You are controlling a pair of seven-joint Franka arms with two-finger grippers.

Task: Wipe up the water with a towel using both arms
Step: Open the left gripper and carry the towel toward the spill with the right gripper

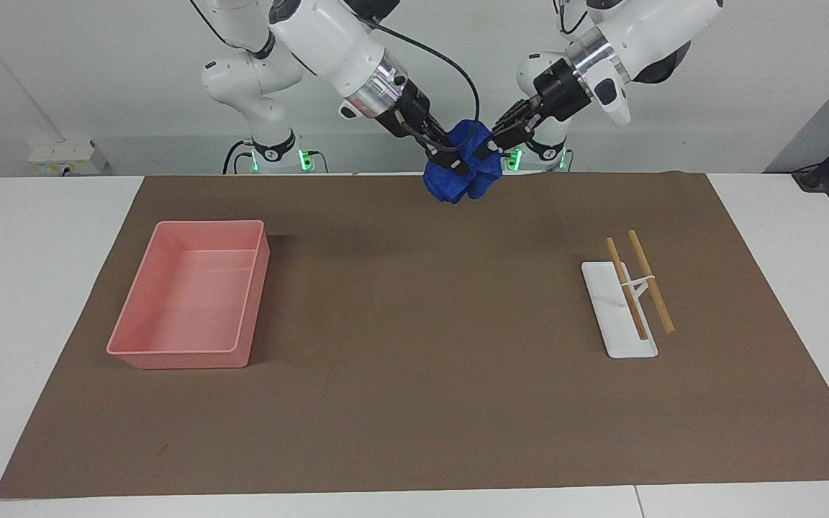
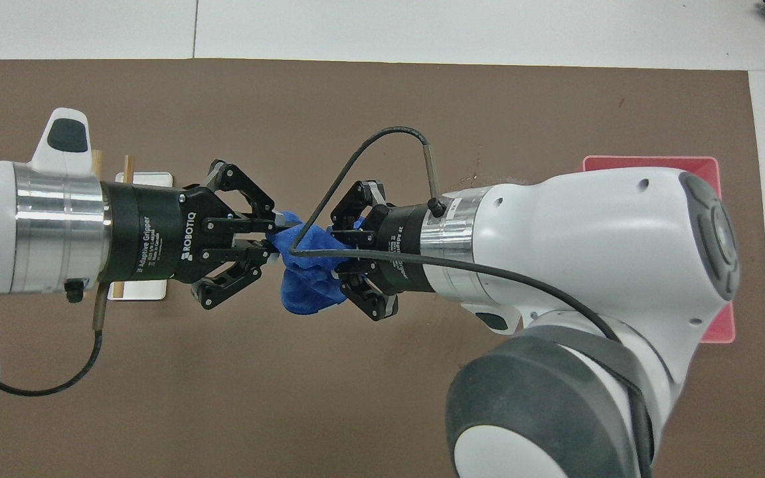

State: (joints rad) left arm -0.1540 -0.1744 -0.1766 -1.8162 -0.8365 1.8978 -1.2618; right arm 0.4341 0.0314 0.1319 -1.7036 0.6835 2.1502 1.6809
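- Towel (image 1: 466,173): bunched, held in air over the brown mat (image 1: 414,403), between 2 grippers.
- Left gripper (image 1: 488,149): pinching towel edge.
- Right gripper (image 1: 452,163): closing on towel.

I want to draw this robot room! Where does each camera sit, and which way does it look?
Facing view: sits high across the table, looks at the robots; both white arms show at the top, one holding the towel up over the brown mat.
Overhead view: sits high above the robots, looks steeply down; the left gripper and right gripper meet mid-picture.
Both show: towel, pink tray, white rack with two wooden bars.
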